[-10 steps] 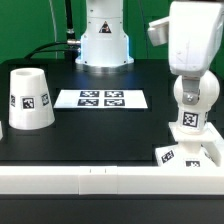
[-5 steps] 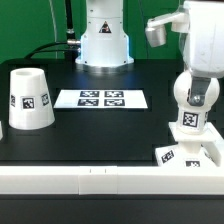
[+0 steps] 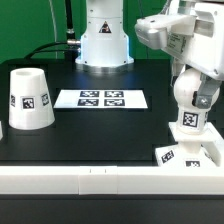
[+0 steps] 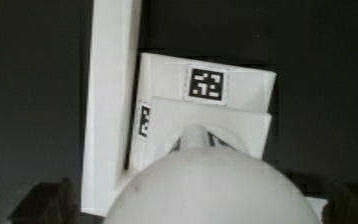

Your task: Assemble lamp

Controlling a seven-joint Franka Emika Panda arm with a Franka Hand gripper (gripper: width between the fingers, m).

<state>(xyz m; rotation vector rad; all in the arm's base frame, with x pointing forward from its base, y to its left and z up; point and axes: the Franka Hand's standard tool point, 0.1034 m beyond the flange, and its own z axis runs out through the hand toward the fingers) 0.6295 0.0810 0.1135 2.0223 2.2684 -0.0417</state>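
Black tabletop carried the marker board mid-surface. Bulb stood upright on the base at the front edge, shade well apart. The jaws were open.

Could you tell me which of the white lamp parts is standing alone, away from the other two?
The shade, the tapered cup at the exterior view's left. The bulb stands upright on the base at the exterior view's right.
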